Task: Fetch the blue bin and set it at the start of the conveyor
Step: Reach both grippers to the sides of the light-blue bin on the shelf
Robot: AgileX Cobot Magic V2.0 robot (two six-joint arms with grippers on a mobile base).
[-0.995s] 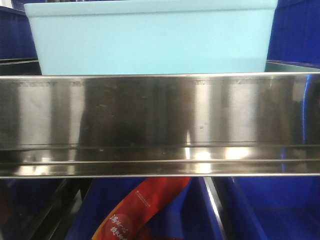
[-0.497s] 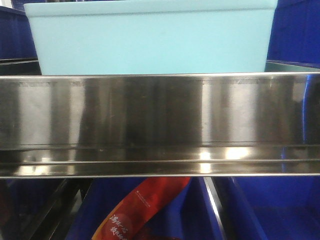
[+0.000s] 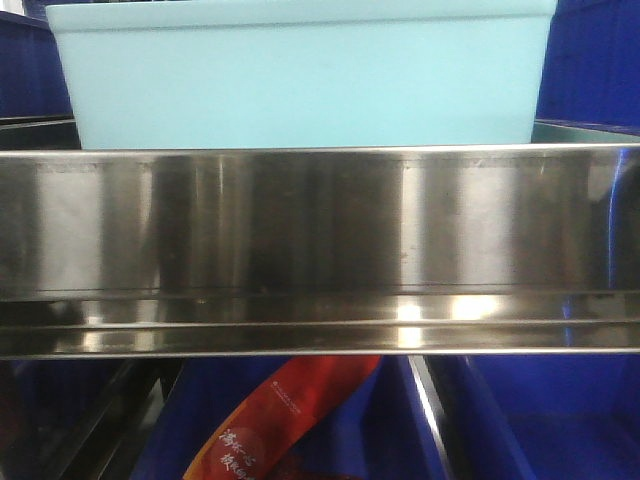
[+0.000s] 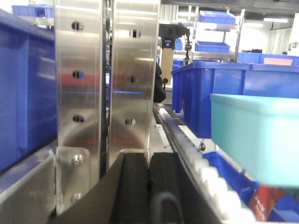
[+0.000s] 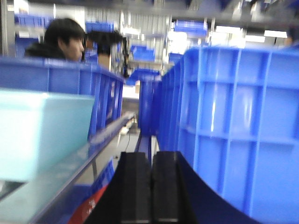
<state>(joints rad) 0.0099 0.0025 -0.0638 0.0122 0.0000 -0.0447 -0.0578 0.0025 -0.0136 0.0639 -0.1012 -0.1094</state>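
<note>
1. Two half-seconds are passing with almost nothing changing: the rail (image 3: 320,230) is filling the front view as before, only its reflections drifting.
2. The bin (image 3: 300,80) is sitting unmoved on the worktop (image 5: 60,186) behind that rail, between both arms.
3. A crate (image 5: 233,130) is standing near.
4. The left gripper (image 4: 149,186) and right gripper (image 5: 150,186) are keeping their fingers pressed together, holding nothing, so the fetch is seemingly not starting yet.

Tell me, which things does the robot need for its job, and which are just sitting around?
For the job: blue bin, left gripper, right gripper. The conveyor is in view.
Just sitting around: steel shelf rail, dark blue crates, red packet, a person behind.
</note>
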